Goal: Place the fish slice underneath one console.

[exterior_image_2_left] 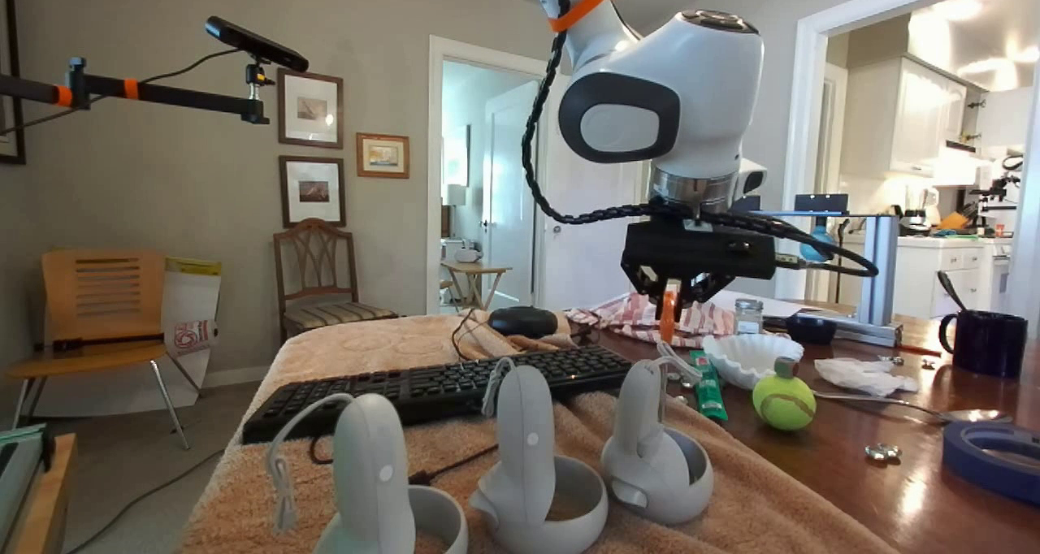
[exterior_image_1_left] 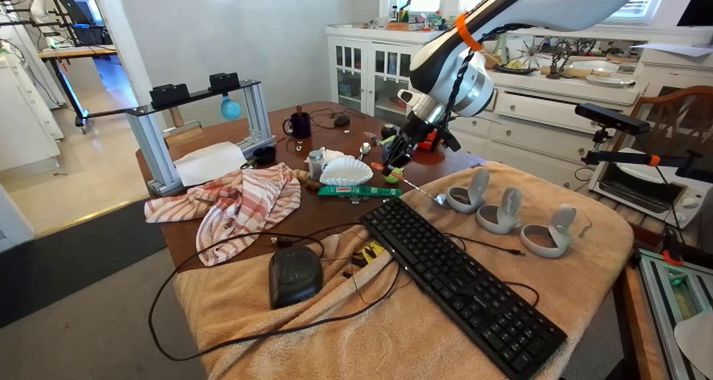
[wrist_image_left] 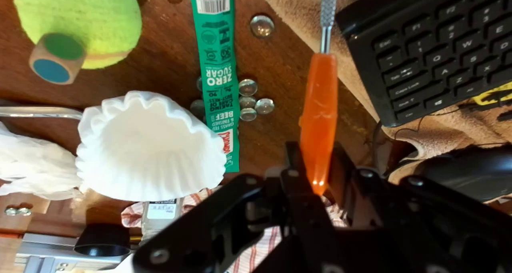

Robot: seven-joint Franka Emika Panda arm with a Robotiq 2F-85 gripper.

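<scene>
The step in hand seems to be bringing the fish slice in for placing: the black two-fingered gripper (wrist_image_left: 317, 165) is clamped on the slender, orange-handled metal tool (wrist_image_left: 321, 93), whose shaft reaches over the tan plush towel (exterior_image_1_left: 367, 341). The long axis runs from the fingers toward the nearest light-grey plastic ring-and-grip console (exterior_image_1_left: 473, 195), small metal head (exterior_image_1_left: 441, 199) leading — whether they touch, I cannot tell. Next likely calls for easing the head low and sliding it beneath.

A keyboard (exterior_image_1_left: 462, 288) rests on a towel (exterior_image_1_left: 412, 341), three VR controllers (exterior_image_1_left: 509, 208) lined up to its right, in an exterior view | on the table (exterior_image_1_left: 328, 214), a beef stick (exterior_image_1_left: 359, 191) lies before a bowl (exterior_image_1_left: 346, 175) | dishcloth (exterior_image_1_left: 248, 199) left of the bowl, mug (exterior_image_1_left: 300, 126) behind
</scene>
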